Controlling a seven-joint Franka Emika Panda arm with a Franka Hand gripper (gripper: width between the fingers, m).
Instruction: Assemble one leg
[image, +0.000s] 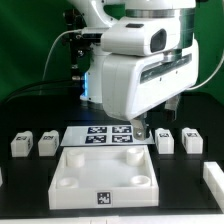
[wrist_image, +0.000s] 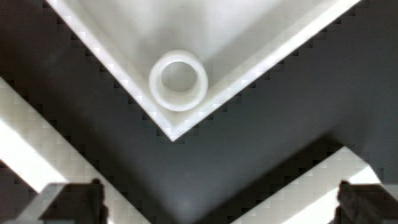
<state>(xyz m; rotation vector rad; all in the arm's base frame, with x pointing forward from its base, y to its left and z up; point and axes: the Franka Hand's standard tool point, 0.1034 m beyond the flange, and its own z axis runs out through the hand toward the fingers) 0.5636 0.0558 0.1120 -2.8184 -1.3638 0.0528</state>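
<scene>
At the exterior view's left, a small white plastic blocky leg (image: 20, 144) with black-and-white code tags stands on the black table (image: 25, 195). A twin leg (image: 46, 143) is just beside it. Both are apart from the work, apparently set out in a row so each can be picked in turn.

In the centre lies the large flat white square panel (image: 105, 175), its round corner sockets facing up, probably so that a leg can be lowered into one. The thin flat white marker board (image: 108, 135) lies directly behind it.

The white robot arm (image: 135, 60) leans over the panel's far corner on the exterior view's right, and its bulk hides most of the gripper from this side. The wrist view looks straight down on one round corner socket (wrist_image: 180, 82). There the two-finger gripper (wrist_image: 217, 203) is spread wide and empty, with its dark fingers (wrist_image: 71, 200) at opposite sides and nothing between them.

No leg is in hand, so the fitting appears not yet begun.

Further right, a third leg (image: 166, 140) stands near the gripper and looks the likeliest pick, with a fourth leg (image: 191, 140) just beside it. A long white bar sits at the frame's edge, partly cropped.

The panel's raised wall and the close neighbour leave little room, and wide fingers could knock either one.
</scene>
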